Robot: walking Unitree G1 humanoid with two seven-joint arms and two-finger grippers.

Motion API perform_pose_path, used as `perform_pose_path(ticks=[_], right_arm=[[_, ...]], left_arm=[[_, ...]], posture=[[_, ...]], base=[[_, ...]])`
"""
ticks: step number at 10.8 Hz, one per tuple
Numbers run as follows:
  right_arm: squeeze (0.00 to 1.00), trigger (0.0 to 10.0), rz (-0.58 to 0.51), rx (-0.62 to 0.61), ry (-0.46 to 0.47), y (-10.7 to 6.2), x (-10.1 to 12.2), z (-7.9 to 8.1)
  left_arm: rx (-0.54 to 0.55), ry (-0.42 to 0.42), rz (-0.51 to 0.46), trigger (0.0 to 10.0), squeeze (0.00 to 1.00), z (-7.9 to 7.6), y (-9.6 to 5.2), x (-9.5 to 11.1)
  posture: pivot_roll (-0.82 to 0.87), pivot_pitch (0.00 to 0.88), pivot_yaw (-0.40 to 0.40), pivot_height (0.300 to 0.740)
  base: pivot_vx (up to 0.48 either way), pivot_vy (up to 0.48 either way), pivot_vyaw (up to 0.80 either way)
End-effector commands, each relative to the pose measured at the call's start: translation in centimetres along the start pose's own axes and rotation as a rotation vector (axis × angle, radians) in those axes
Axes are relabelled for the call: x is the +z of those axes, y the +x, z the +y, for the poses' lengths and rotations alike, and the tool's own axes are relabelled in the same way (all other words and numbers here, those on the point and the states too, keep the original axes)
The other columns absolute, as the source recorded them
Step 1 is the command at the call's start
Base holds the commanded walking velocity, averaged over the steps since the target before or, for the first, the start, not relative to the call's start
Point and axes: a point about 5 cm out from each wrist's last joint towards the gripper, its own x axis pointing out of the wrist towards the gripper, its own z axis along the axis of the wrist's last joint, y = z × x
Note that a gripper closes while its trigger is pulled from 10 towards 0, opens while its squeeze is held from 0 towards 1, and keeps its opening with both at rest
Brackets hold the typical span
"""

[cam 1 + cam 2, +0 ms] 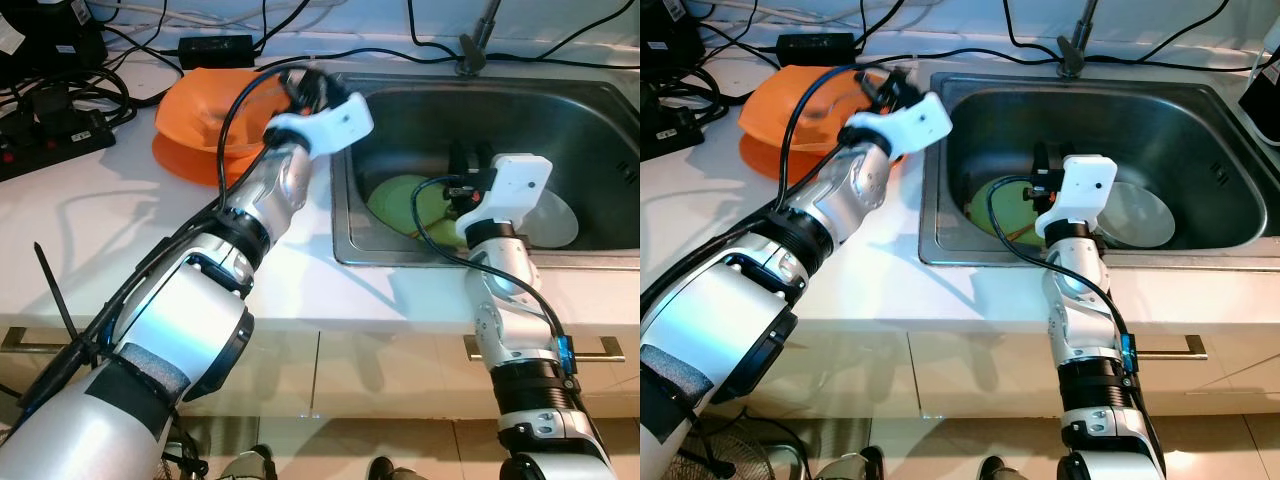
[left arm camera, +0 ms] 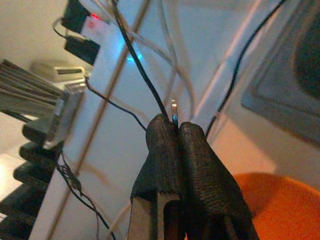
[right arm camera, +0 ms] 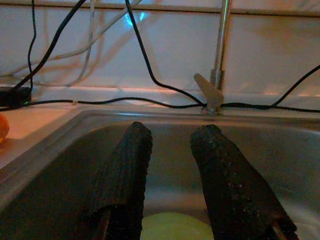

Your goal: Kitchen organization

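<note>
My left gripper [image 1: 305,85] hangs over the orange bowl [image 1: 200,115], which sits on an orange plate on the white counter beside the sink. In the left wrist view its fingertips [image 2: 165,132] are pressed together, and a thin sliver of metal [image 2: 174,109] sticks out between them; what it belongs to is hidden. My right gripper [image 3: 170,137] is inside the steel sink [image 1: 590,110], open, with nothing between its fingers. It stands just above a green plate [image 1: 395,200] on the sink bottom. A pale plate [image 1: 555,222] lies to the right of it.
The tap [image 1: 478,40] rises behind the sink, and black cables run along the back wall. A black power strip [image 1: 50,140] and an adapter [image 1: 215,47] lie on the counter at the back left. Drawer fronts with handles [image 1: 610,347] are below the counter edge.
</note>
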Motion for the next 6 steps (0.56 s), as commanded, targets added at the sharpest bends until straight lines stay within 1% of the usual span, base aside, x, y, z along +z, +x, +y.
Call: perform_pose_path(ticks=[1,2,3,4,5,6], right_arm=[[0.00,10.0,-0.008,-0.012,0.008,0.2,0.1,-0.1],[0.00,10.0,-0.010,-0.008,0.012,0.4,0.1,0.0],[0.00,10.0,-0.009,-0.006,0.014,0.5,0.1,0.1],[0.00,10.0,-0.010,0.002,0.015,0.7,0.0,0.3],[0.00,10.0,-0.012,0.005,0.015,0.9,0.1,0.4],[0.00,10.0,-0.015,0.007,0.016,1.0,0.0,0.3]], left_arm=[[0.047,0.007,-0.056,2.7,0.00,0.8,0.3,1.2],[0.086,-0.006,-0.085,10.0,0.00,1.2,0.4,1.5],[0.107,-0.009,-0.104,10.0,0.00,1.5,0.4,1.8],[0.168,-0.044,-0.180,10.0,0.00,2.7,0.4,2.7],[0.198,-0.158,-0.261,10.0,0.00,3.7,0.3,3.8],[0.161,-0.347,-0.425,10.0,0.00,4.6,-0.4,6.1]], posture=[[0.05,0.168,-0.010,0.740],[0.06,0.159,-0.010,0.740],[0.06,0.156,-0.010,0.740],[0.08,0.139,-0.007,0.740],[0.08,0.132,-0.007,0.740],[0.09,0.119,-0.008,0.740]], base=[[0.000,0.000,0.00],[0.000,0.000,0.00],[0.000,0.000,0.00],[0.000,0.000,0.00],[0.000,0.000,0.00],[0.000,0.000,0.00]])
